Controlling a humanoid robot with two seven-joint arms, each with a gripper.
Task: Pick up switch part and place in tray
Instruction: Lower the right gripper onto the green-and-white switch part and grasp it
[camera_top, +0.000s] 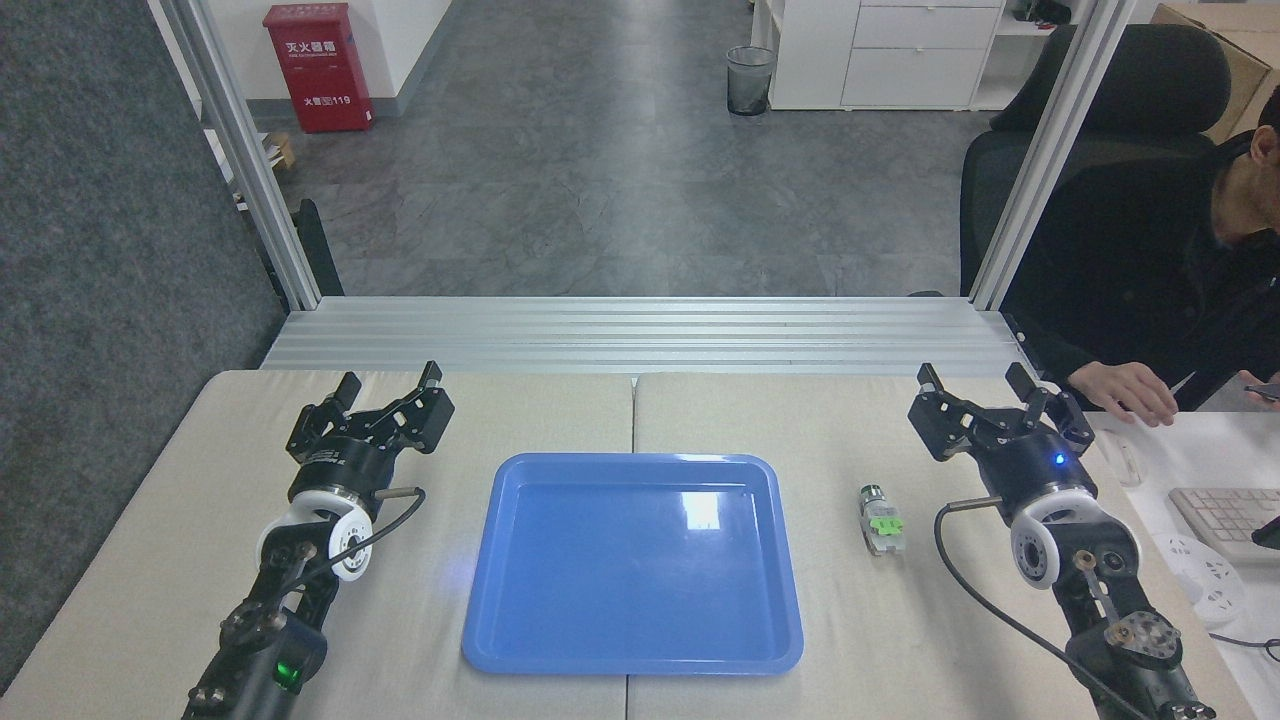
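Observation:
The switch part (881, 520) lies on the beige table, just right of the blue tray (632, 470); it has a whitish body, a green middle block and a dark metal end pointing away from me. The tray is flat and holds nothing. My right gripper (972, 384) stands open above the table, to the right of and behind the switch part, not touching it. Left of the tray, my left gripper (390, 382) is open with nothing between its fingers.
A person in dark clothes (1150, 250) sits at the right, one hand (1125, 388) resting close to my right gripper. A keyboard (1225, 512) lies on the white desk at the far right. An aluminium rail (640, 335) borders the table's far edge.

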